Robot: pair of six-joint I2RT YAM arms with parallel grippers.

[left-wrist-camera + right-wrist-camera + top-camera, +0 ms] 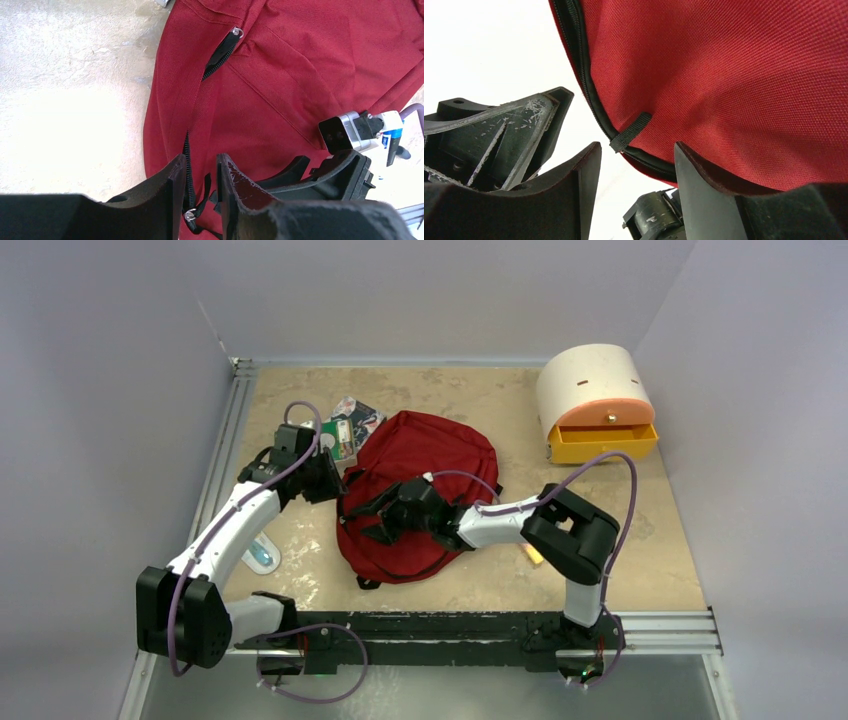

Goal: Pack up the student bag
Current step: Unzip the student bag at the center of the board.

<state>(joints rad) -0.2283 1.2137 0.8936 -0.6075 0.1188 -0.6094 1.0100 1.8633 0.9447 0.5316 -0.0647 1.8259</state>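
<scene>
While at the student bag (425, 455), left gripper (200, 160): narrow gap, zipper (186, 150) between fingers, grip unclear
right gripper (636, 147): half open around bag's zip edge, black tab (630, 131) between jaws
student bag: table (640, 570) centre, long axis far-to-near edge, top end unclear

The student bag (420, 490) sprawls over the middle of the worktop (640, 560) and blocks any straight pass across it. The left pincer (325, 480) sits at its left edge, the right pincer (385, 520) and its forearm lie over its near part, so the two crowd each other there. Books (350, 425) fill the gap behind the left pincer, and a cream-and-orange drawer box (595, 400), drawer out, takes the far right corner. Bare worktop lies between bag and box, along the right front, and in a strip at the back wall; a small pale object (262, 555) lies beside the left forearm
</scene>
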